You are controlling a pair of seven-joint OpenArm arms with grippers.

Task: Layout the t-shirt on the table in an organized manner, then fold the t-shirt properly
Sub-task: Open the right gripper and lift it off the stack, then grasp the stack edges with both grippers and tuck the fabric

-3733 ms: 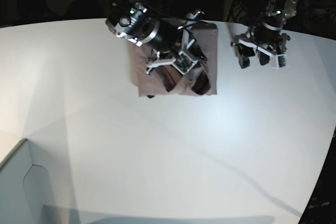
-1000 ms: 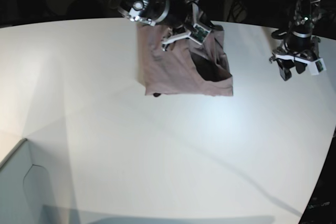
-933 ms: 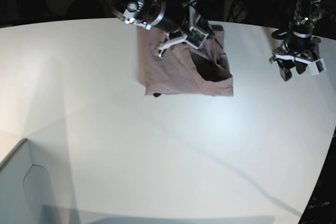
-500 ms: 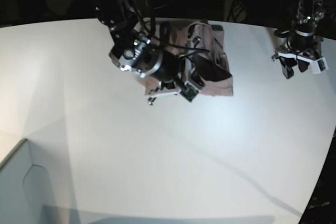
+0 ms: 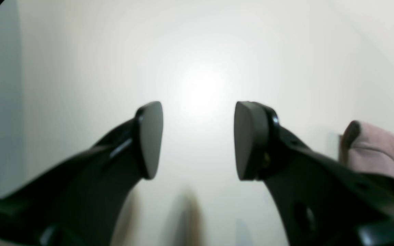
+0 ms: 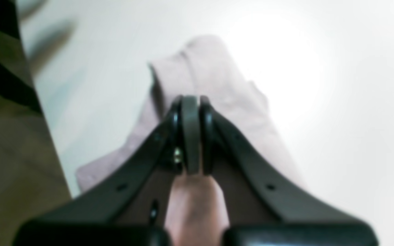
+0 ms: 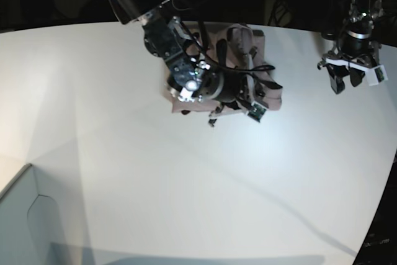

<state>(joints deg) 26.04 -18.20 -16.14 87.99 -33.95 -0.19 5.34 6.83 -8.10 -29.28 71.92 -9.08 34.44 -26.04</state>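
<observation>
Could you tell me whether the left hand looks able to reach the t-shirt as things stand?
Probably yes: the left hand hangs open beside the t-shirt, with only bare table between them.

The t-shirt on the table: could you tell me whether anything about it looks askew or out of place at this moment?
Yes. The t-shirt is a bunched, uneven bundle on the table, not a flat fold: a strip of cloth stands up from it. The right gripper is shut on the t-shirt. The left gripper hangs open, well off to the side.
</observation>
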